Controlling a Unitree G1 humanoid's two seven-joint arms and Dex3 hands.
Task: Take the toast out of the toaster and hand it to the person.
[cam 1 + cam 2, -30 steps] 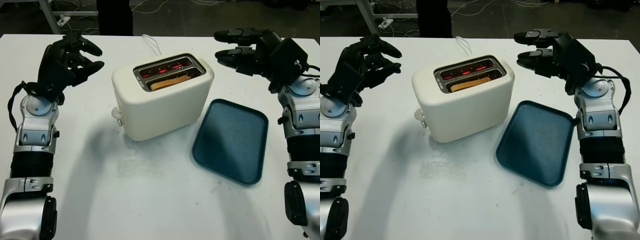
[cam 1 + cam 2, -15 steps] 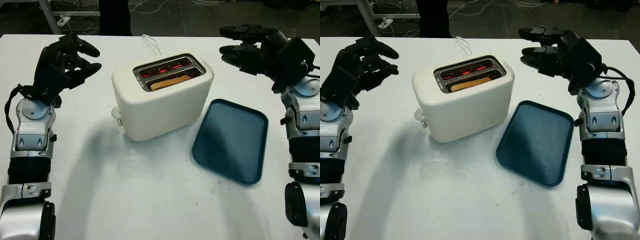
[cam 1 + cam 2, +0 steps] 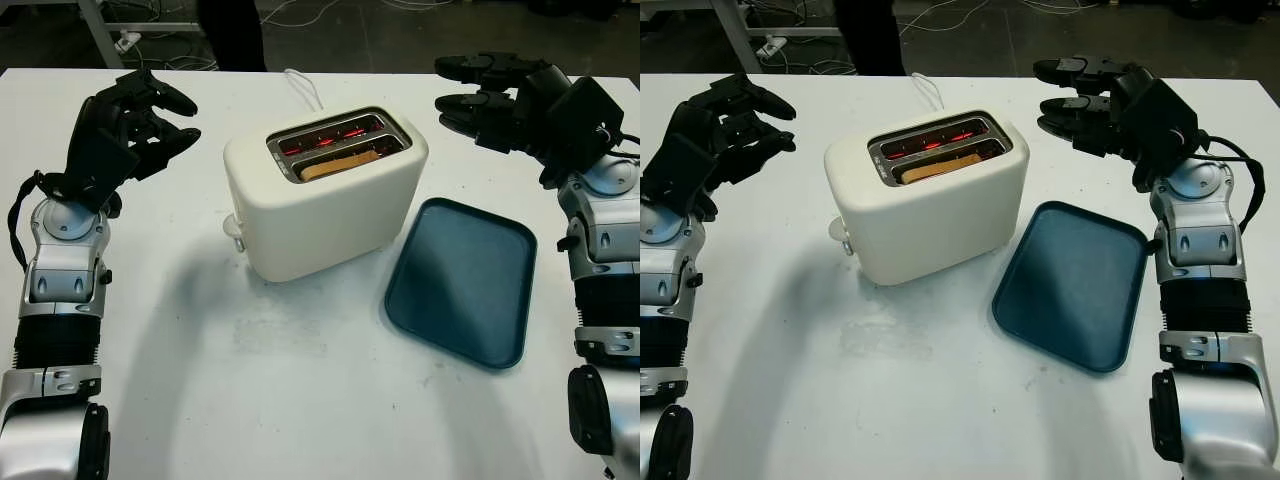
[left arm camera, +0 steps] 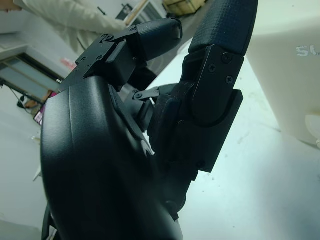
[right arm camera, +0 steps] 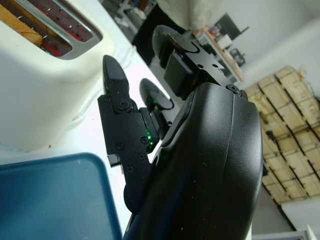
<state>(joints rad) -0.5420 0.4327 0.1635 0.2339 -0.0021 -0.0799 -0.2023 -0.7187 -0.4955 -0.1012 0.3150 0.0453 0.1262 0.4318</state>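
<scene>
Both hands hover empty, left hand point(image 3: 135, 125) mostly curled and right hand point(image 3: 500, 95) uncurled, flanking the cream toaster point(image 3: 325, 195) whose toast slice point(image 3: 340, 163) sits low between glowing slots, likely staged to reach in.

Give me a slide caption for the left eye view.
Toast sits in the toaster, right hand open and left mostly closed alongside.

Toaster point(image 3: 325, 195) cream, slots glowing red. Toast point(image 3: 340, 163) golden-brown. Tray point(image 3: 462, 281) dark teal. Table point(image 3: 300, 400) white. Hands black: left point(image 3: 125, 125), right point(image 3: 510, 100); forearms silver.
</scene>
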